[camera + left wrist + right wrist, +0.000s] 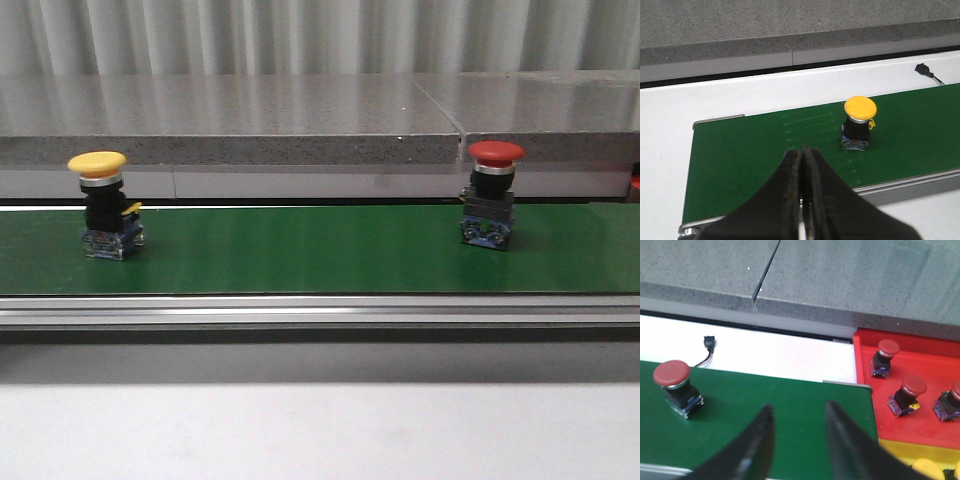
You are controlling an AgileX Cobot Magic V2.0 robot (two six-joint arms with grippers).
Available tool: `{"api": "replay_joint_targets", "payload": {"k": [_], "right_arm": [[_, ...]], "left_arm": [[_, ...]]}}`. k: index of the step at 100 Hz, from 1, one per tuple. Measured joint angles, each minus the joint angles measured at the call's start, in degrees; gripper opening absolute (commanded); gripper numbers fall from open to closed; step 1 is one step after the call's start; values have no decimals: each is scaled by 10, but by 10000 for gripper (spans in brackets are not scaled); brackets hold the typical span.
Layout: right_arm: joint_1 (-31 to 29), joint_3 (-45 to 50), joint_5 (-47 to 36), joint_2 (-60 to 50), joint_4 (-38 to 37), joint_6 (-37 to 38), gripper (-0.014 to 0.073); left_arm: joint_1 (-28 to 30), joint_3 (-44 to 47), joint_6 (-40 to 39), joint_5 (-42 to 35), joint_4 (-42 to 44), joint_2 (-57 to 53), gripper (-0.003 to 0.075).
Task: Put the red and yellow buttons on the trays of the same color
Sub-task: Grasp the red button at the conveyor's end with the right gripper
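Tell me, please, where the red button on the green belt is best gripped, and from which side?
Probably the black body under the red button's wide cap, from above: it stands upright on the green belt, nothing close beside it. The right gripper, open, hovers near.

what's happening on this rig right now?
Button sorting by colour, nothing gripped yet. A yellow button and a red button stand upright on the green belt, well apart. The left tool is shut and empty, hanging short of the yellow one. The right tool is open over the belt's end. The red tray beside it already holds three red buttons.
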Motion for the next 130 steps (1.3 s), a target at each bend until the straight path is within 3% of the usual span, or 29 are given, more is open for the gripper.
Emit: {"api": "replay_joint_targets", "payload": {"k": [11, 41, 77, 114, 122, 130], "right_arm": [[0, 0, 17, 0, 11, 0, 649], [29, -21, 63, 58, 25, 0, 647], [103, -108, 75, 270, 26, 0, 647], [107, -192, 74, 440, 26, 0, 643], [107, -205, 71, 465, 26, 0, 596], [107, -217, 70, 488, 24, 0, 461]], "left_arm": [[0, 0, 0, 0, 0, 0, -20], [0, 0, 0, 0, 0, 0, -20], [0, 0, 0, 0, 0, 0, -20], [0, 0, 0, 0, 0, 0, -20], [0, 0, 0, 0, 0, 0, -20], [0, 0, 0, 0, 0, 0, -20]]}}
